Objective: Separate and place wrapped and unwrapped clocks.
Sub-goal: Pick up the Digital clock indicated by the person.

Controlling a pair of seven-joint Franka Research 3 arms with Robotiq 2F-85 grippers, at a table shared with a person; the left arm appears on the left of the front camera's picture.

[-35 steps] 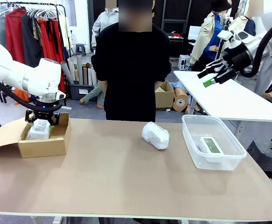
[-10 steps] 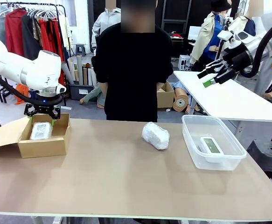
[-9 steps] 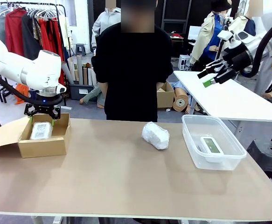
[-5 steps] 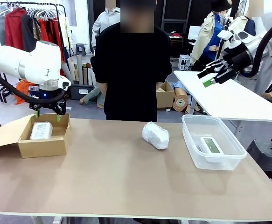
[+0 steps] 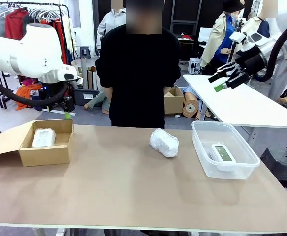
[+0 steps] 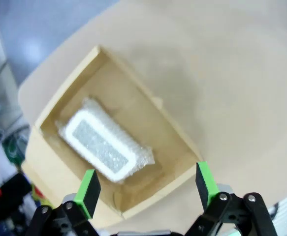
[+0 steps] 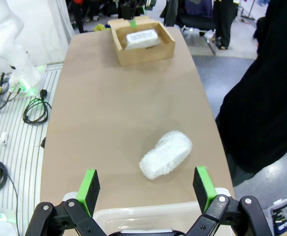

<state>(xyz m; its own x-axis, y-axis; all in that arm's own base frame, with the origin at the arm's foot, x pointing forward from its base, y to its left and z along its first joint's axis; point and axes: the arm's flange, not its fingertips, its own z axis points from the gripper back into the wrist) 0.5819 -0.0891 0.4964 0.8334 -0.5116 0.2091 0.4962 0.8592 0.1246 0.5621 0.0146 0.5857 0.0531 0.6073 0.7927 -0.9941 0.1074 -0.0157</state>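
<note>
Standing by the table, I judge the sorting about two-thirds done. The left gripper (image 6: 147,183) hangs above the open brown cardboard box (image 5: 47,156) with its green-padded fingers spread wide and nothing between them. Below it and slightly off to one side, the flat rectangular bundle in white bubble wrap (image 6: 104,147) lies on the box floor, clear of the fingers. The right gripper (image 7: 145,187) is also wide open and empty, held high off the far right end of the long tan table (image 5: 133,196). Well beneath it sits the clear plastic tub (image 5: 205,164), with the small white digital clock with the grey-green screen (image 5: 223,153) lying bare inside.

So the unwrapped clock looks sorted, and one wrapped piece too. What is left is the rounder, lumpy bundle of white bubble wrap (image 5: 164,142). It lies loose on the table between the two grippers, well apart from both, and just in front of the person in the black top (image 5: 138,73) who stands at the far side.

The next move, as I read it, is fetching that bundle. One arm must travel over it, come down with fingers straddling its narrower width, and close gently but firmly (bubble wrap gives under pressure, so a shallow pinch may slip). Then comes the carry to the cardboard box, setting it down beside the flat bundle, where the free room looks tight.
</note>
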